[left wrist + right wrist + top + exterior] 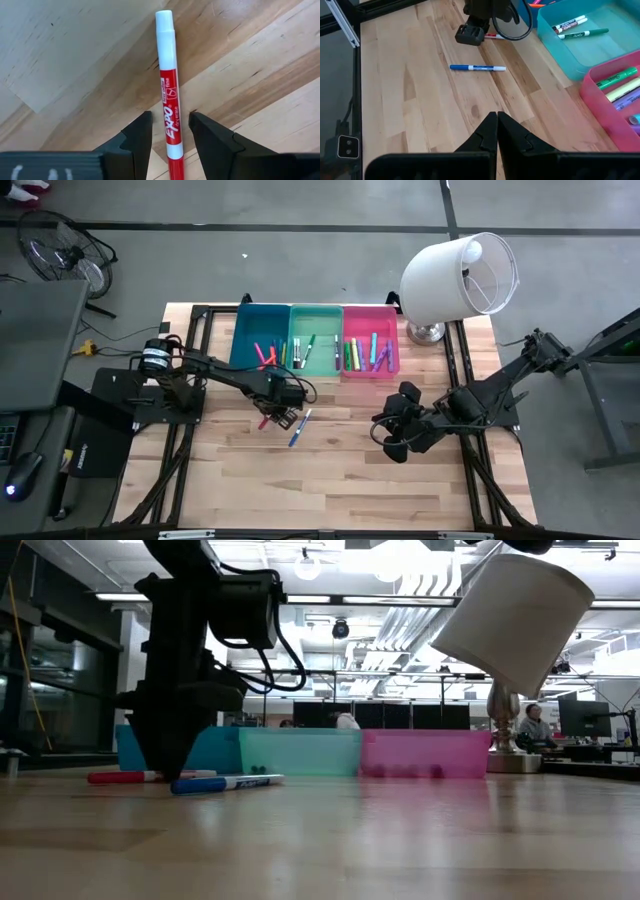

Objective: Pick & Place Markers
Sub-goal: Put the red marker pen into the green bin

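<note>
A red marker with a white end [167, 100] lies flat on the wooden table; it also shows in the high view [264, 421] and the low view [120, 777]. My left gripper [170, 117] is open and low over it, one finger on either side of the barrel, with gaps showing. A blue marker [300, 428] lies on the table just to its right. My right gripper [497, 125] is shut and empty at the table's right [395, 435]. Several more markers lie in the three bins.
The blue bin [248, 330], mint green bin [316, 313] and pink bin [392, 340] stand side by side at the far edge. A lamp with a white shade [455, 280] stands at the far right. Bare wood lies toward the near edge.
</note>
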### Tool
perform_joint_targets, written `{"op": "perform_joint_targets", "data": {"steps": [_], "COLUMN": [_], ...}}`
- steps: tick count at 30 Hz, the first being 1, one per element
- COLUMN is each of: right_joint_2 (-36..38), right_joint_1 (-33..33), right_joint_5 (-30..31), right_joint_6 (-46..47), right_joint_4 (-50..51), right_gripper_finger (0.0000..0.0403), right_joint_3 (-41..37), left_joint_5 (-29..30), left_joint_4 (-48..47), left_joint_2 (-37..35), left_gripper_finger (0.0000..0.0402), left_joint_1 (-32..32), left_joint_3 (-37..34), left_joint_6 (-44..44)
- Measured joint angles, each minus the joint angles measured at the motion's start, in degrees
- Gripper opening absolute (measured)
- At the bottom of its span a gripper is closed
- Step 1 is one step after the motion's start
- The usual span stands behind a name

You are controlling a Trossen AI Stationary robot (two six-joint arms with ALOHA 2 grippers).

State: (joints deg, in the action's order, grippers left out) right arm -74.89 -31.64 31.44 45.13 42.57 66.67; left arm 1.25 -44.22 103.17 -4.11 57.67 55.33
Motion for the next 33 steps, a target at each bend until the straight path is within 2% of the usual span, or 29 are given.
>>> {"op": "perform_joint_targets", "data": {"steps": [13,27,33], "right_joint_2": [0.0,0.0,0.0], "right_joint_1": [0.0,0.0,0.0], "right_joint_5": [-0.15,-0.3,-0.3], "right_joint_6": [-0.12,-0.03,0.02], "right_joint_4": [-0.01,-0.01,-0.01], "right_gripper_finger": [0.0,0.0,0.0], "right_joint_3": [0.0,0.0,0.0], "left_joint_5": [-0.43,-1.12,-1.58], "left_joint_4": [0.08,0.74,0.69], "left_joint_2": [0.12,0.16,0.16], "left_gripper_finger": [0.0136,0.0036,0.0027], "left_joint_1": [0.01,-0.03,-0.01], "left_joint_3": [-0.09,-0.14,-0.14], "left_joint_6": [-1.05,-1.1,-2.39]}}
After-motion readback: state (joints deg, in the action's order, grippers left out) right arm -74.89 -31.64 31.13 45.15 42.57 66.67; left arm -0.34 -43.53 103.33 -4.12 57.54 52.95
